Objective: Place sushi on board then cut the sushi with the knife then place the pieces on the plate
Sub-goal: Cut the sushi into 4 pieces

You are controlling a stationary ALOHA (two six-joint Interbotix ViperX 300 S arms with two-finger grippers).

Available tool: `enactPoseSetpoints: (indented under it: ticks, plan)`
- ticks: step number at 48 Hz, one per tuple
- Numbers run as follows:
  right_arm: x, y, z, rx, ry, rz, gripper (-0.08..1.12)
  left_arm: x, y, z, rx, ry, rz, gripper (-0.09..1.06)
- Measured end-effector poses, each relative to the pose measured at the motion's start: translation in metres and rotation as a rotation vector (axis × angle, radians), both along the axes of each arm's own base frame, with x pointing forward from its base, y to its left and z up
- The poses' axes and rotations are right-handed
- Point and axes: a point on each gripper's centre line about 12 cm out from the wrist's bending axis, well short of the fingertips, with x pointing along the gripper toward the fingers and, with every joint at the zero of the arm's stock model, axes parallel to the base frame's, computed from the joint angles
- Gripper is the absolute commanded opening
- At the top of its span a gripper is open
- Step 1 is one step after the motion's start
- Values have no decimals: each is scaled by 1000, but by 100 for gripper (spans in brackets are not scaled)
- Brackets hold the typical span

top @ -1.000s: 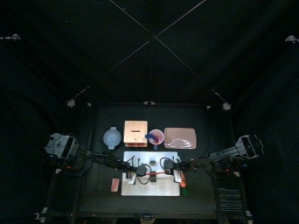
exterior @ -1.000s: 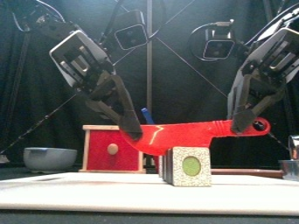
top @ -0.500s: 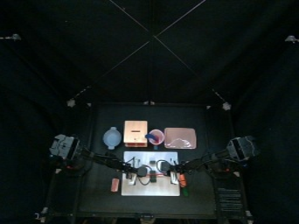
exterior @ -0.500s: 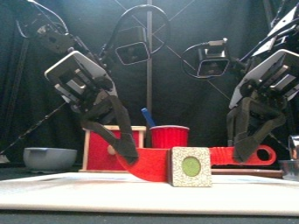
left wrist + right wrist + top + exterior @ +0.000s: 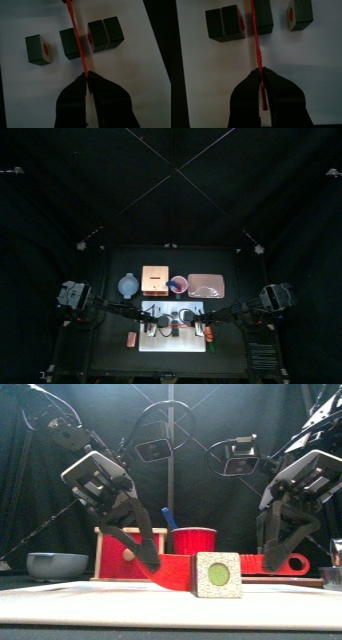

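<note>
The dark green sushi roll lies in blocks on the white board point(image 5: 171, 342). One block point(image 5: 218, 574) faces me end-on, with a green centre. A red knife point(image 5: 187, 568) lies level and low behind it, down at block height. My left gripper point(image 5: 150, 564) is shut on the blade's tip, and my right gripper point(image 5: 277, 564) is shut on the handle. In the left wrist view the blade point(image 5: 77, 37) runs between a single block point(image 5: 70, 44) and a joined pair point(image 5: 105, 34). Another block point(image 5: 38, 49) lies apart. The right wrist view shows the same pair point(image 5: 223, 23).
Behind the board stand the blue-grey bowl point(image 5: 128, 284), the wooden box point(image 5: 155, 280), the red cup point(image 5: 178, 284) holding the blue knife point(image 5: 167, 517), and the pink tray point(image 5: 205, 285). A small red thing point(image 5: 131, 339) lies left of the board.
Both grippers have come down with the red knife, from above the sushi to the level of the blocks. Over the last half second they have hardly moved.
</note>
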Motion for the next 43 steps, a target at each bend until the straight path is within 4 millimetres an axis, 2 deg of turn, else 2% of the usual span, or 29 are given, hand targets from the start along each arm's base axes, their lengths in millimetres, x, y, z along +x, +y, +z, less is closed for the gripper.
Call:
enactPoseSetpoints:
  ticks: [11, 22, 29, 43]
  plan:
    - [0, 0, 4, -2, -8, 1, 35, 0, 1, 3, 0, -2, 3, 44]
    - [-3, -2, 36, -2, -70, -9, 35, -3, 1, 31, -3, -21, 1, 44]
    - [-6, 7, 51, 10, -112, 13, 35, -5, -8, 43, -9, -51, -22, 44]
    - [-8, 23, 50, 38, -109, 42, 35, -6, -27, 37, -29, -34, -50, 44]
